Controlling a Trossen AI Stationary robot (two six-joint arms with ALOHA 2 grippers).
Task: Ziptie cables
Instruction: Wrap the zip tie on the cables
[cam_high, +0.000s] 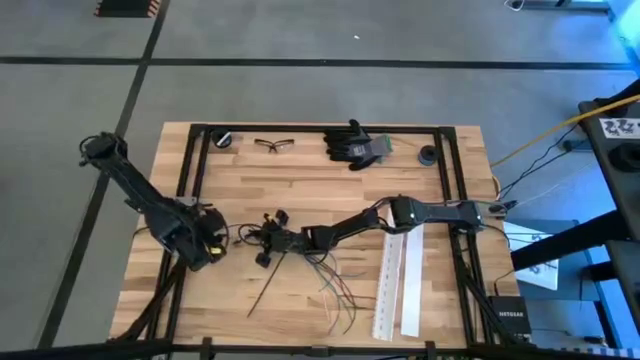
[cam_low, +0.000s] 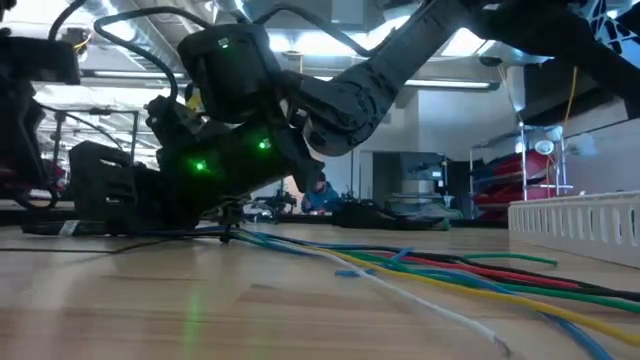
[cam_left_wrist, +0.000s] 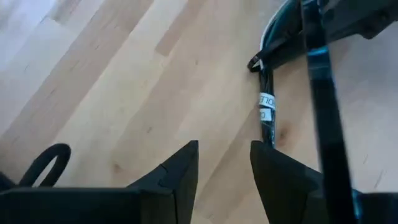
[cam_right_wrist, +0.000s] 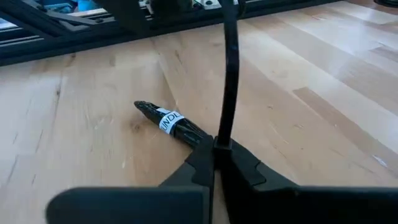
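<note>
The right pincer (cam_high: 272, 238) at worktop (cam_high: 300, 180) centre pinches the cables (cam_high: 335, 285) bundle, which fans toward five o'clock. At nine o'clock, the left pincer (cam_left_wrist: 224, 168) hovers, fingers slightly spread.

Even overhead light; table (cam_high: 300, 170) evenly lit, soft shadows. Low view: bright ceiling glare, near cables (cam_low: 480, 285) blurred. Wrist views soft-focused, slightly washed.

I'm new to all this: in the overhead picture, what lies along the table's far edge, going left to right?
A small round black object → safety glasses → a black and grey glove → another small round black object.
</note>
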